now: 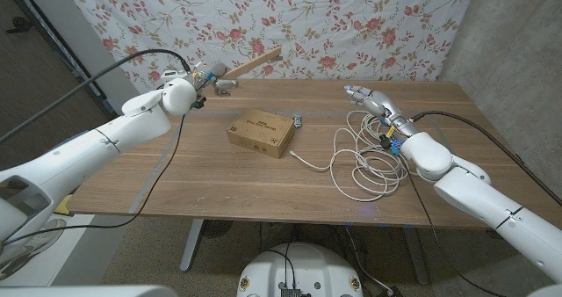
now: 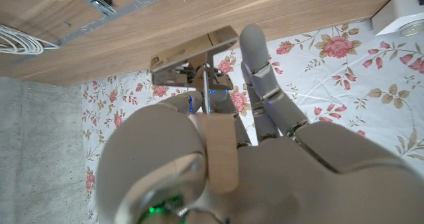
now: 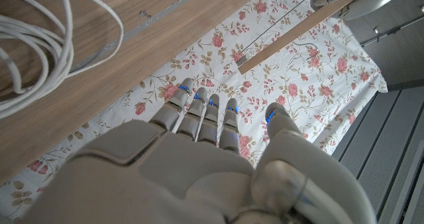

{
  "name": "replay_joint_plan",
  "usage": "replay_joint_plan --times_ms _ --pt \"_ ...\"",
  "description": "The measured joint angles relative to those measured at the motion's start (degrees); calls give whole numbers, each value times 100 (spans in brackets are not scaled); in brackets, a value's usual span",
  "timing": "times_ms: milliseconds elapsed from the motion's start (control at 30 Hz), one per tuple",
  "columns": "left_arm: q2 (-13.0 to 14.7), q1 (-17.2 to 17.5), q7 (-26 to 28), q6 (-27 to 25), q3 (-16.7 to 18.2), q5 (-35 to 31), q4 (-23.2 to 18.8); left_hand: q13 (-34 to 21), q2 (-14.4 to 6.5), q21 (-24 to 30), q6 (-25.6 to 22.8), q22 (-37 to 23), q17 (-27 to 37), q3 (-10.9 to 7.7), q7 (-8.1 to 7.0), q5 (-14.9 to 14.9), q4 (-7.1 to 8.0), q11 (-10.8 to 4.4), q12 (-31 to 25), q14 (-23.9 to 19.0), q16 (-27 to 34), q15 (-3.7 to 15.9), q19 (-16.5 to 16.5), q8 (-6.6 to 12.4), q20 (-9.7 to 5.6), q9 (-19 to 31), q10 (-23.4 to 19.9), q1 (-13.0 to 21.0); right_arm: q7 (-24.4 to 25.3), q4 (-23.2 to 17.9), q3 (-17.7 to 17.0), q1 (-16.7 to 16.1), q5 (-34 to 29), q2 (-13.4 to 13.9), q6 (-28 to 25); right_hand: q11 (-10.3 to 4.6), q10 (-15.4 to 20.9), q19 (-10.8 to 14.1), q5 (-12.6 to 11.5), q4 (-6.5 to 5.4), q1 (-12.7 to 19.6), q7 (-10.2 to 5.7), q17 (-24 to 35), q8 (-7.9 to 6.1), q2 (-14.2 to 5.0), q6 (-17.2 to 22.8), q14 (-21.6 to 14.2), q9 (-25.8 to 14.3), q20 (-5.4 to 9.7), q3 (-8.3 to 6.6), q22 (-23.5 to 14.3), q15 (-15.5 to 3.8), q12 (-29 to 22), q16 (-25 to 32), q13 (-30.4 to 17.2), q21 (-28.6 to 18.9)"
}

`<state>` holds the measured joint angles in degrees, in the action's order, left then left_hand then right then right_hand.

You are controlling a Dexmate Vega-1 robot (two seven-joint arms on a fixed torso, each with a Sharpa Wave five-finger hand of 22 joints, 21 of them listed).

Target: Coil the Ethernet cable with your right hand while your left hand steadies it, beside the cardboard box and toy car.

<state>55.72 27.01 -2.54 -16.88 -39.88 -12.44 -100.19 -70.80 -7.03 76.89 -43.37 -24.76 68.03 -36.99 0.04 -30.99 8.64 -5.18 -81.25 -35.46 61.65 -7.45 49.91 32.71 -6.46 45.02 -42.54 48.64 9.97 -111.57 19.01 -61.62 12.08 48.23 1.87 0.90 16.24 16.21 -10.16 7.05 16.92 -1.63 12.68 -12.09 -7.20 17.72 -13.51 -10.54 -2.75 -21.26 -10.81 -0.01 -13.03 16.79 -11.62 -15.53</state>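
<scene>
The white Ethernet cable (image 1: pixel 364 161) lies in a loose, untidy coil on the table's right half; its strands also show in the right wrist view (image 3: pixel 40 52). My right hand (image 1: pixel 373 99) hovers at the coil's far edge, fingers straight and close together, holding nothing (image 3: pixel 199 158). The cardboard box (image 1: pixel 261 132) sits mid-table with the small toy car (image 1: pixel 299 120) just right of it. My left hand (image 1: pixel 195 79) is at the far left of the table, away from the cable, and grips a wooden slat (image 1: pixel 255 64) that points right; the slat (image 2: pixel 222 151) runs through its fingers.
A small metal clamp (image 1: pixel 226 86) is fixed to the underside of the slat. One cable end (image 1: pixel 297 159) reaches left toward the box. A floral cloth (image 1: pixel 351 25) hangs behind the table. Bare wood (image 1: pixel 176 174) spreads front left.
</scene>
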Motion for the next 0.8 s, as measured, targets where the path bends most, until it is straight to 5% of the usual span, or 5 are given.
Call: replay_joint_plan --times_ms 367,800 --pt "346 -408 -547 179 -339 330 -262 159 200 -169 -249 284 0 -16 -147 -276 16 -86 -68 -40 -263 40 -1 46 0 -258 140 59 -283 -846 32 -101 -344 423 -715 41 161 140 0 32 24 84 79 0 -27 84 -194 0 -43 32 -36 -11 -33 89 1 -59" --pt "596 -899 -696 539 -779 713 -332 89 236 -174 -300 352 29 -17 -178 -398 17 -86 -76 -82 -312 81 -1 79 0 -267 139 84 -812 -2009 457 135 -1260 869 -2044 73 191 188 0 158 177 132 158 -22 245 195 -128 -27 -159 159 -36 -32 -33 122 -27 -81"
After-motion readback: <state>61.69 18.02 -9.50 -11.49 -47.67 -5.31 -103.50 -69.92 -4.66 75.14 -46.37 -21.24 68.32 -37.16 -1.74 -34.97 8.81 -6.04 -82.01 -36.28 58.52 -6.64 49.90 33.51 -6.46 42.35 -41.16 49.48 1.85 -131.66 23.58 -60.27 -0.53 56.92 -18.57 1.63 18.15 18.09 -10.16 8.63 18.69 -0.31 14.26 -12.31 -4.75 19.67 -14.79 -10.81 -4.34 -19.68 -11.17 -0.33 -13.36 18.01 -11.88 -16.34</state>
